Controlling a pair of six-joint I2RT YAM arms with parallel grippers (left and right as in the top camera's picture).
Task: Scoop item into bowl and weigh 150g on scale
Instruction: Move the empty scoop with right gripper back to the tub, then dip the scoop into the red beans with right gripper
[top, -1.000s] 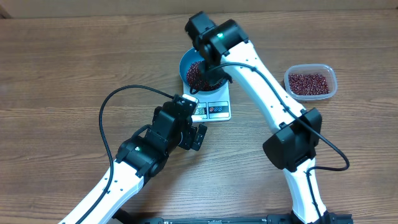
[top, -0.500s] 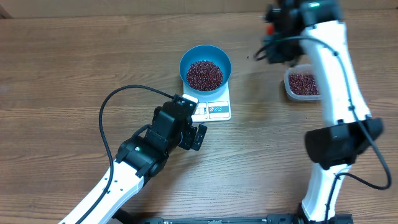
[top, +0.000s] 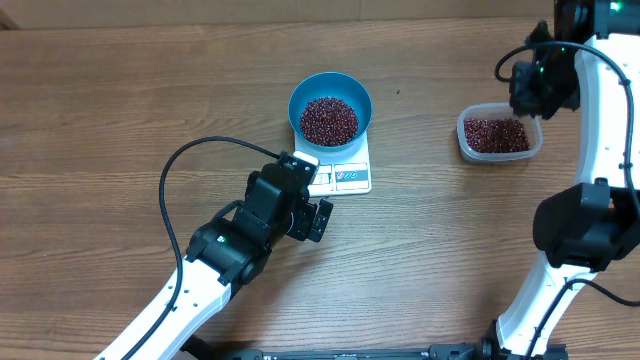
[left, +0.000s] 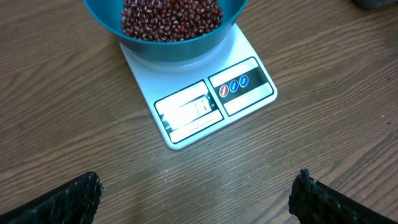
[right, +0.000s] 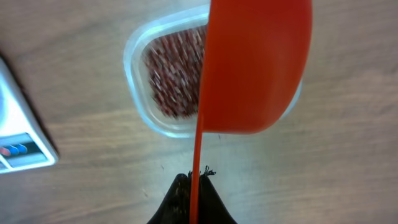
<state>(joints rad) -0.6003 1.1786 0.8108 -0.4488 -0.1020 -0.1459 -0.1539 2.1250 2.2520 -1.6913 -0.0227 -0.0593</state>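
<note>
Beans fill the blue bowl in a dark red heap. The bowl sits on the far part of the white scale. The scale's screen and buttons stick out toward my left arm. I cannot read the screen.

More beans lie in the clear tub, well off to the right on the desk.

My left gripper hangs just in front of the scale. Its fingers are spread wide, with nothing between them.

My right gripper is squeezed tight on the thin handle of the red scoop. The scoop is above the tub and hides the tub's right part in the wrist view. I see only the scoop's smooth red outside, so I cannot tell if any beans are in it. The tub's beans look blurry there.
</note>
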